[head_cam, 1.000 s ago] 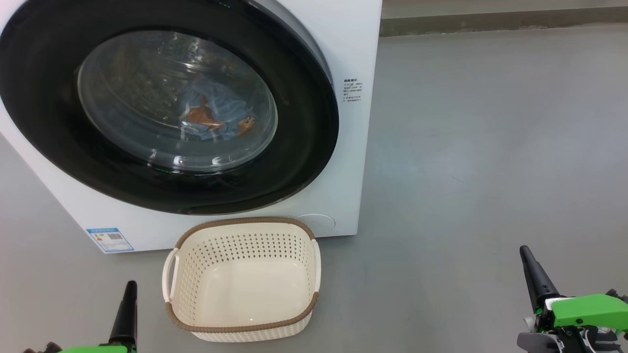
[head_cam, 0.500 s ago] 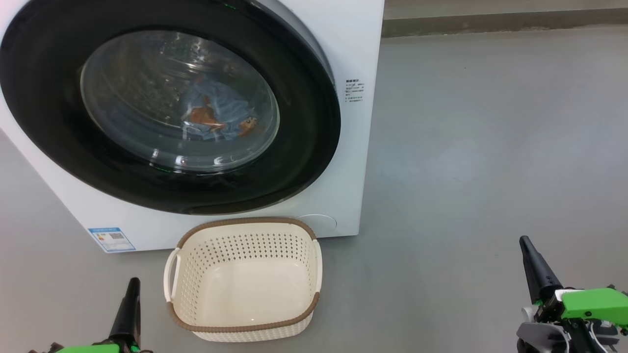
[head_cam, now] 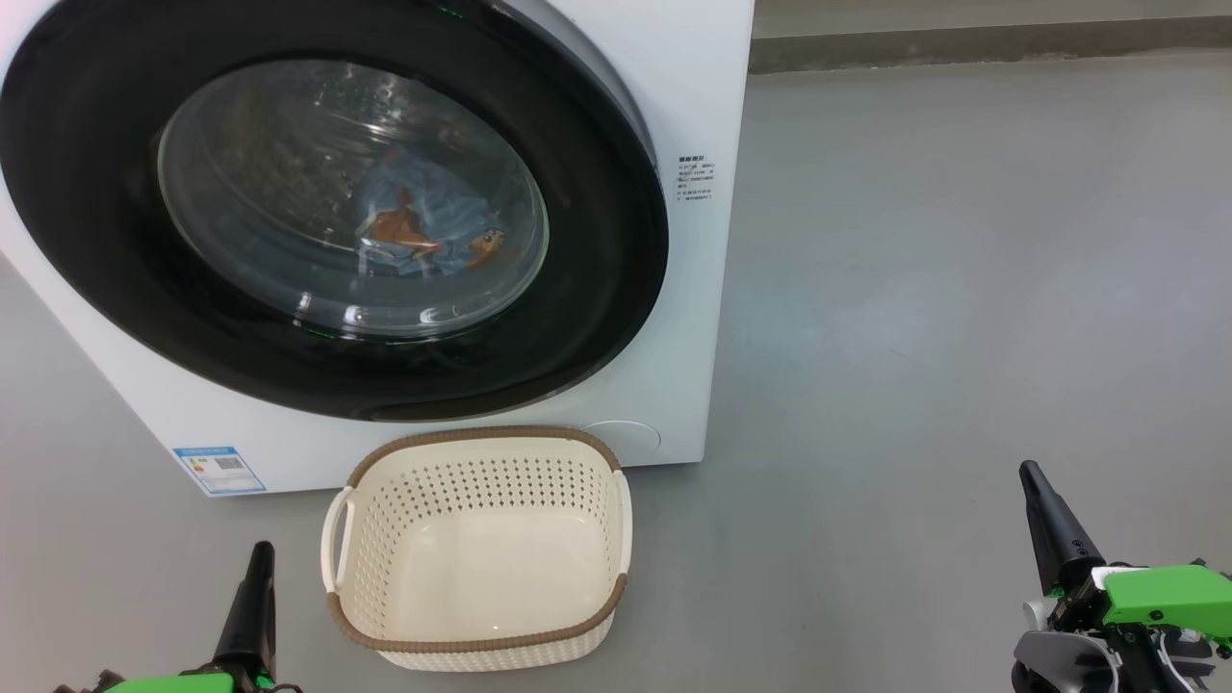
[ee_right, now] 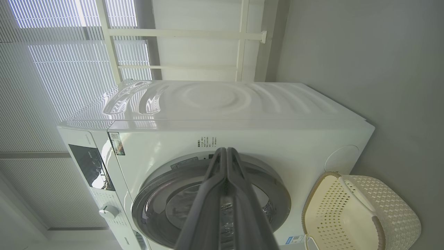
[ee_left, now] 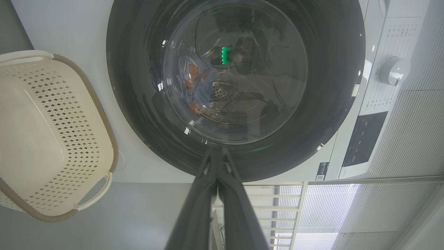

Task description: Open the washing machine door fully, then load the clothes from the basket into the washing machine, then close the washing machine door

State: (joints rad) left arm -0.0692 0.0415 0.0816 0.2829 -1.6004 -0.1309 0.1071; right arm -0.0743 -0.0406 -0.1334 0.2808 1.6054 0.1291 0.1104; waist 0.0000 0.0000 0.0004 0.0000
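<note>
Hanging low, your left claw (head_cam: 260,552) and right claw (head_cam: 1028,471) sit pinched together, empty; the washing machine door (head_cam: 606,241) could swing open if it is not latched.

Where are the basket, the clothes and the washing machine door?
the basket (head_cam: 481,481), head view, perforated back wall.
the clothes (head_cam: 423,226), head view, blue fabric behind the glass.
the washing machine door (head_cam: 602,250), head view, black ring, right side.
</note>
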